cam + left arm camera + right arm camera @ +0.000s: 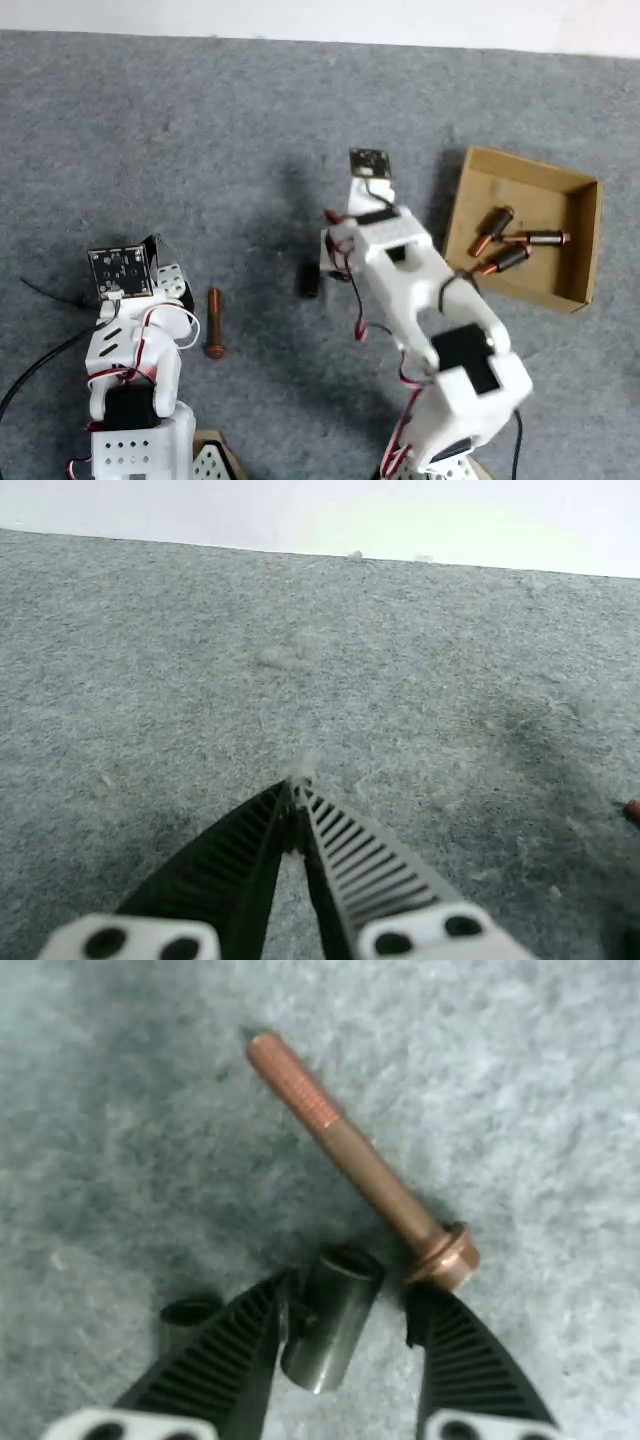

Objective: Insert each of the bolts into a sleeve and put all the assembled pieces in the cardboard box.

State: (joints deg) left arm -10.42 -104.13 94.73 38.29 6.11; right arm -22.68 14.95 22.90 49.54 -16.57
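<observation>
From above, we are counting three assembled pieces (507,259) lying in the cardboard box (527,165), so we are judging most of the job done. A loose bolt (214,320) is lying on the grey mat (200,120) just beside the left arm (135,350), its long axis running from the arms' side toward the far wall, head nearest the bases; the right arm (400,270) is bending down between that bolt and the box.

In the left wrist view, the left gripper (297,798) is hovering over the mat, fingers pressed together on nothing.

In the right wrist view, the right gripper (348,1288) is straddling a dark sleeve (335,1315) with fingers apart; the sleeve is leaning on one finger, with mat showing before the other, so nothing is being clamped. A copper bolt (350,1155) is lying with its head just beside that other fingertip, shank slanting away, out of line with the sleeve; it is not the loose bolt beside the left arm. At least this pairing and its boxing are waiting to be done.
</observation>
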